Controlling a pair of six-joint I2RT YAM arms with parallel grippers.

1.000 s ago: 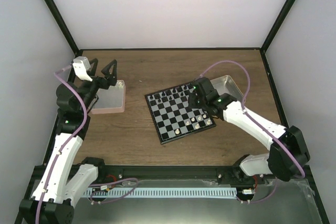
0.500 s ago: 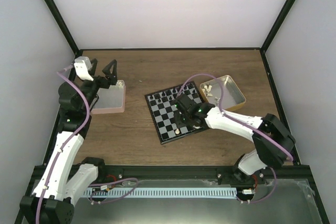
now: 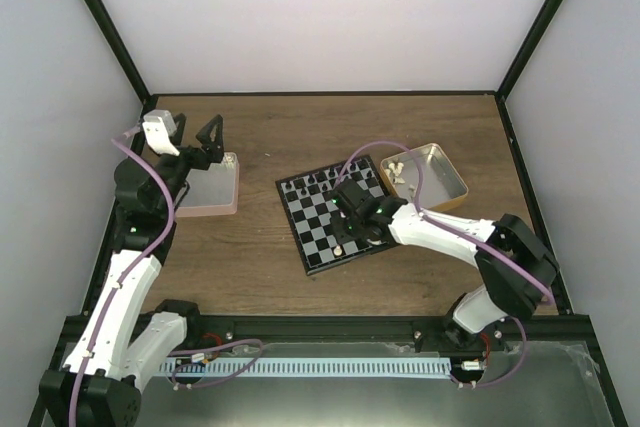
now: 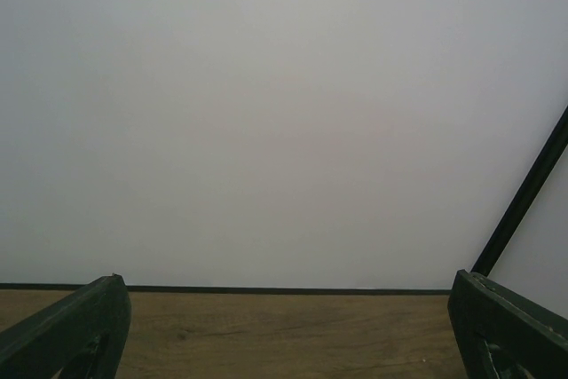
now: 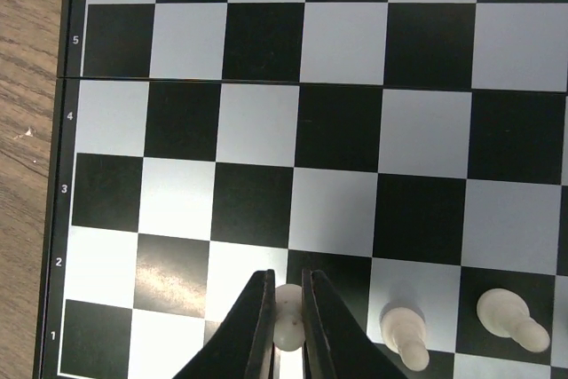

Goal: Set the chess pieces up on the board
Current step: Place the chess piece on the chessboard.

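Observation:
The board (image 3: 322, 219) lies mid-table, and its checks fill the right wrist view (image 5: 337, 139). My right gripper (image 5: 287, 287) is shut on a cream-white chess piece (image 5: 287, 327), held low over the near rows by the board's left part. From above, that gripper (image 3: 347, 239) hangs over the board's near edge. Two more cream-white pieces (image 5: 404, 336) (image 5: 511, 319) stand on the first rows to the right. My left gripper (image 3: 195, 135) is raised and open beside the pink tray, its fingers (image 4: 75, 335) wide apart with nothing between them.
Tiny black chessmen (image 3: 325, 182) line the board's far edge. A tan tray (image 3: 447, 187) at the right back holds loose white pieces. A pink tray (image 3: 208, 189) lies at the left, under the left arm. Black frame posts and white walls enclose the table.
The right arm swung left from the board's right side to its near-left rows, carrying the white piece; it has barely moved in the last half second. The left arm stayed put.

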